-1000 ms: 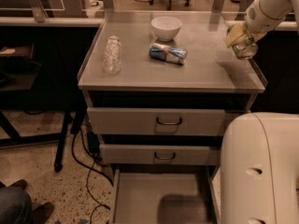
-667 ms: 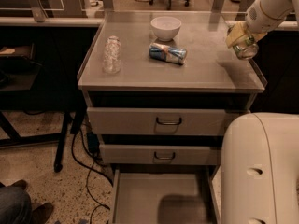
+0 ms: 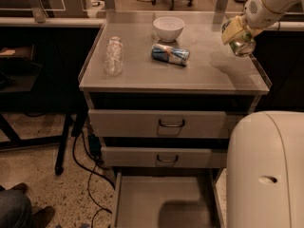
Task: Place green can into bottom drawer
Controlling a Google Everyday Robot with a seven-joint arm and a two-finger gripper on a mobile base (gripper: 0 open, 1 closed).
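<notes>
My gripper (image 3: 239,37) hangs above the right rear part of the cabinet top (image 3: 142,75), shut on the green can (image 3: 242,45). The can shows its shiny silver end below the yellowish fingers (image 3: 232,31) and is held a little above the surface. The bottom drawer (image 3: 161,205) stands pulled open at the foot of the cabinet, its flat grey floor bare, with a dark shadow on it. Its right side is just left of my white body.
On the cabinet top lie a blue-and-silver can (image 3: 170,54), a white bowl (image 3: 168,28) behind it and a clear plastic bottle (image 3: 113,55) at the left. The two upper drawers (image 3: 161,124) are shut. My white body (image 3: 266,175) fills the lower right. Cables (image 3: 90,165) trail on the floor at the left.
</notes>
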